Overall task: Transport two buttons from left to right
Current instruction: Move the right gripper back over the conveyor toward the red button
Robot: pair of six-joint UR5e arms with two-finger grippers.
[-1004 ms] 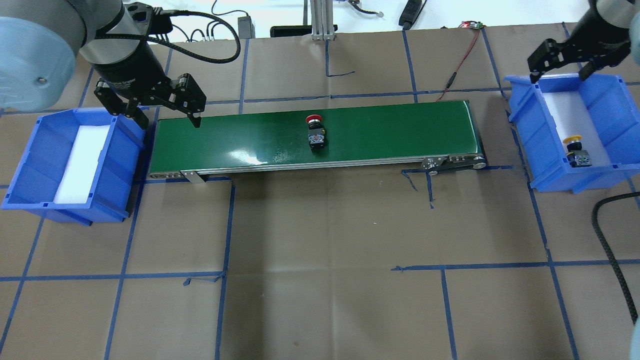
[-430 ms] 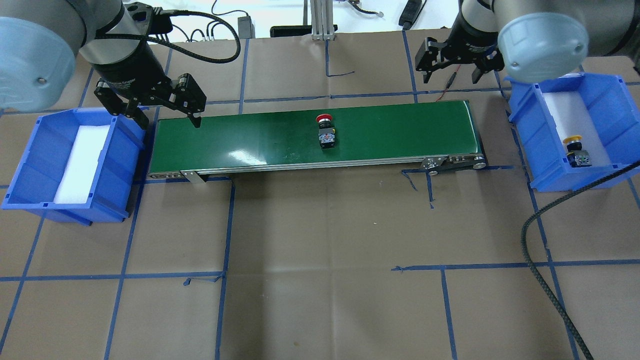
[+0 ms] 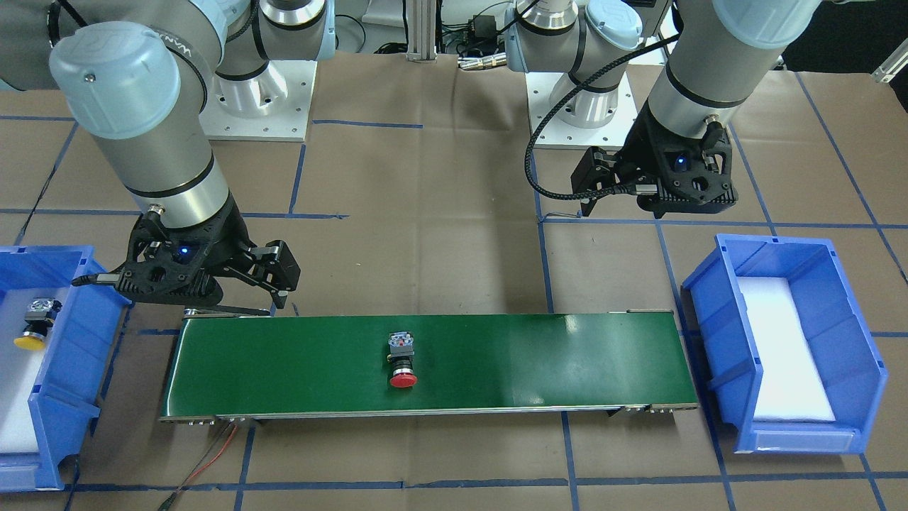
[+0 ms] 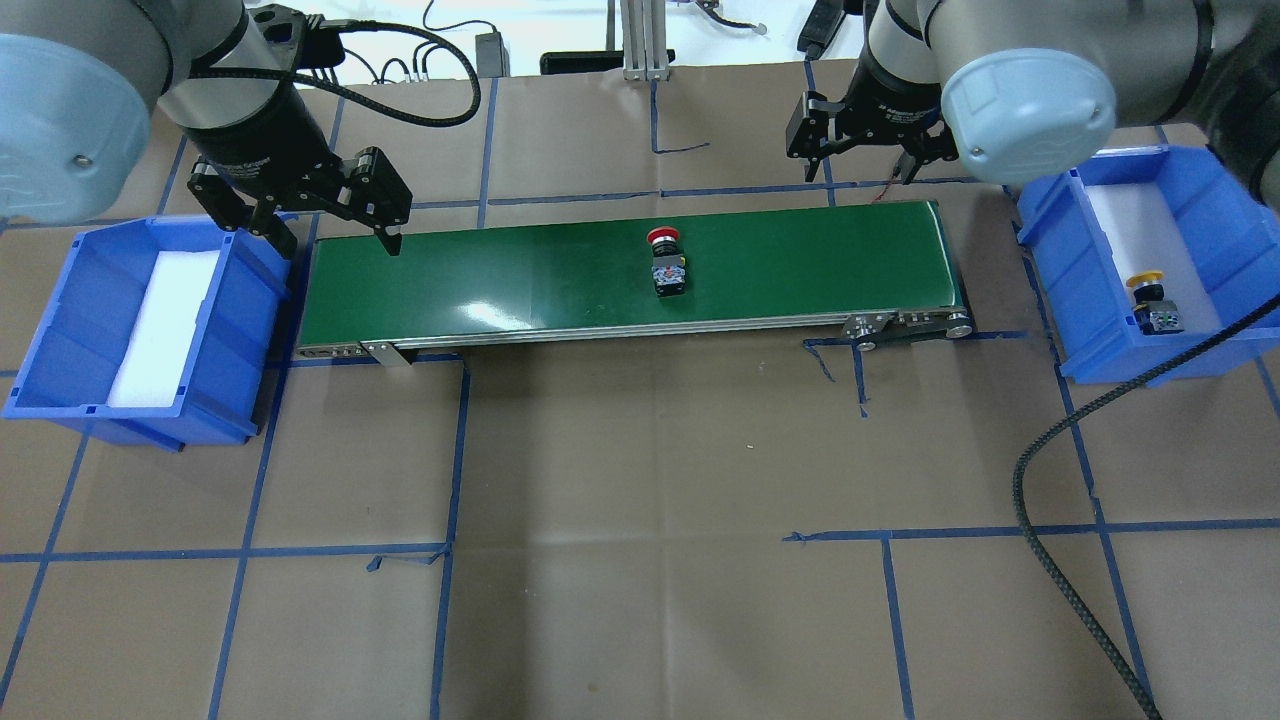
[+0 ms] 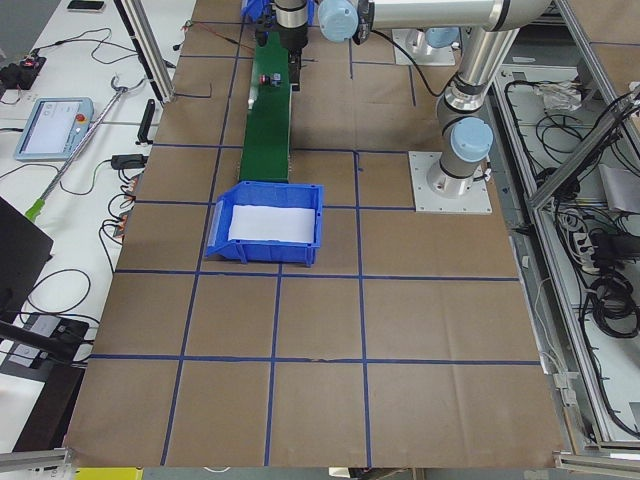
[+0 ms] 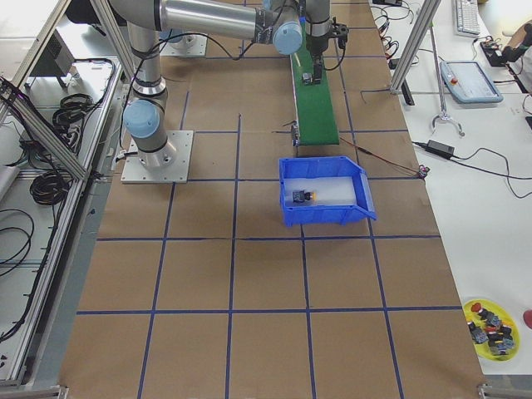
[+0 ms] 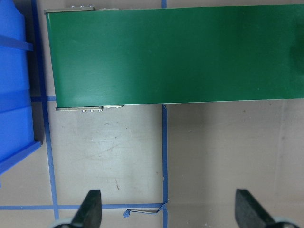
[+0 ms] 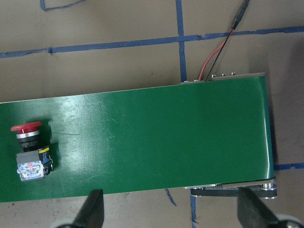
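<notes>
The red button (image 4: 665,262) lies on its side on the green conveyor belt (image 4: 800,260), just right of the middle; it also shows in the front view (image 3: 401,360) and at the left of the right wrist view (image 8: 29,152). The yellow button (image 4: 1152,300) lies in the right blue bin (image 4: 1210,200). My right gripper (image 4: 858,170) hangs open and empty above the belt's right part, apart from the red button. My left gripper (image 4: 335,238) hangs open and empty above the belt's left end, beside the left blue bin (image 4: 60,330), which holds only white foam.
A red and black wire (image 4: 920,130) runs to the belt's far right corner. My right arm's black cable (image 4: 1050,560) loops over the paper-covered table at the front right. A yellow dish of spare buttons (image 6: 490,320) sits far off in the right side view.
My right arm has swung left from over the right bin to above the belt's right part. The red button has ridden rightward along the belt. My left arm has not moved.
</notes>
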